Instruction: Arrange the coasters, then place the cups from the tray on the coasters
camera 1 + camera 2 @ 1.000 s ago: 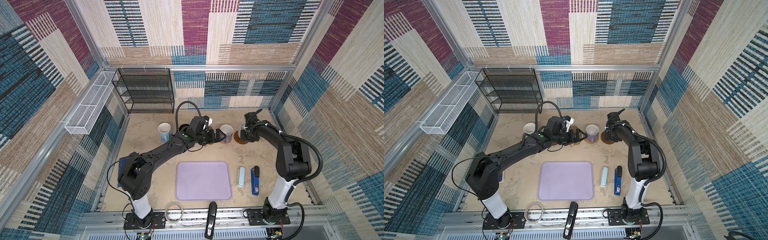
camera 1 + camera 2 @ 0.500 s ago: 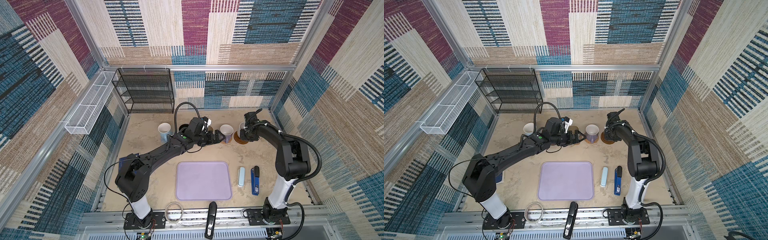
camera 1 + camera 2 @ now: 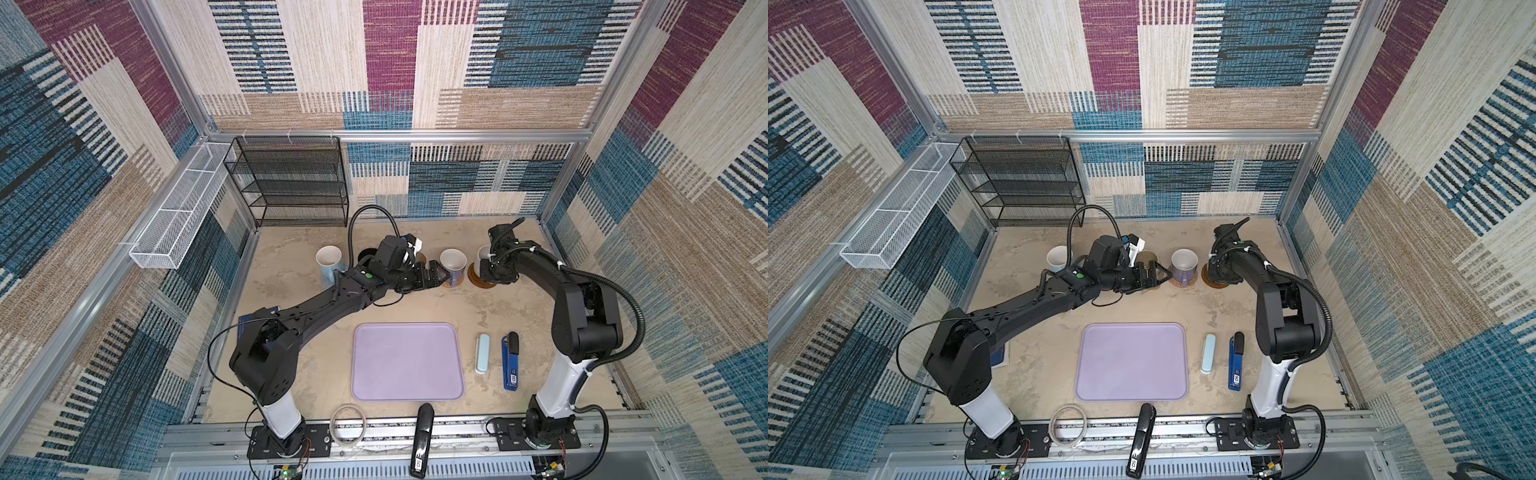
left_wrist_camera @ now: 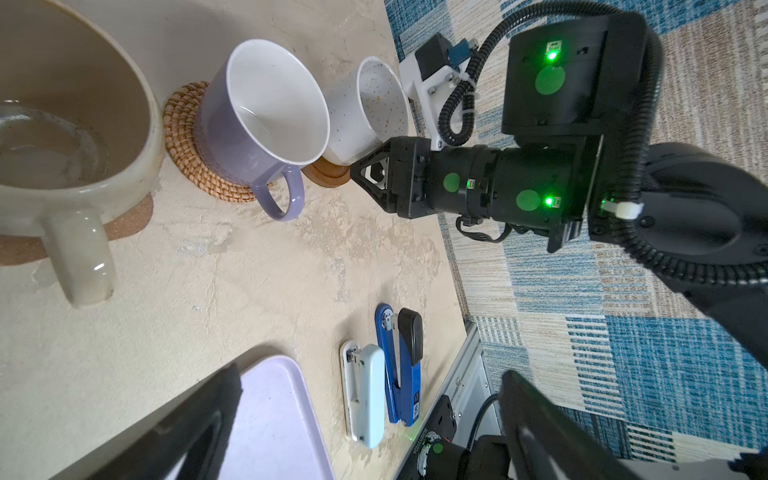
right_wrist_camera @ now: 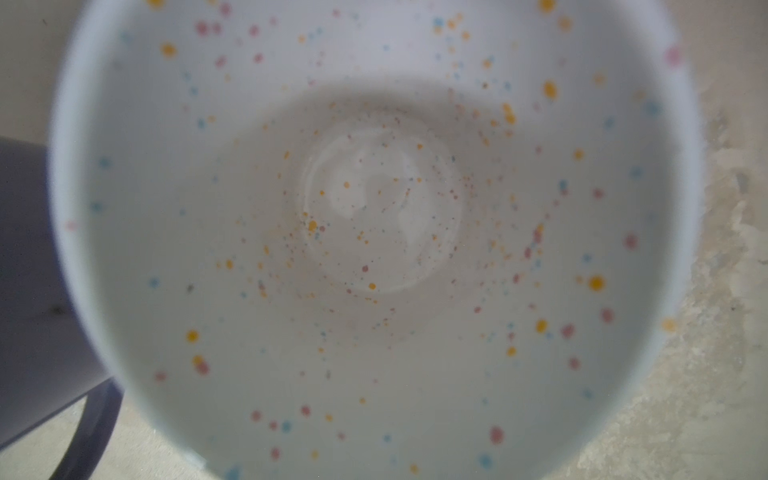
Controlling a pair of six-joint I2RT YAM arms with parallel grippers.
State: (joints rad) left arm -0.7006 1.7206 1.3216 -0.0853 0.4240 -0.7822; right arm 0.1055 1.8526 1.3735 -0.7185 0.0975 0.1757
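Tray [image 3: 407,361] near the tabletop's [image 3: 291,266] front edge, centre; stapler [image 3: 482,354] to its right. Row of cups [image 3: 453,259] behind the tray, toward the far edge; rightmost cup [image 3: 483,252] on a coaster [image 3: 476,278]

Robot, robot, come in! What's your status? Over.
Left gripper open, empty. Right gripper at speckled mug, grip unclear. Mug on wooden coaster; tray bare of cups. Lavender mug close alongside.

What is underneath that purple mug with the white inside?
A round woven rattan coaster lies under the lavender mug. Only its outer ring shows around the mug's base; its middle is covered by the mug.
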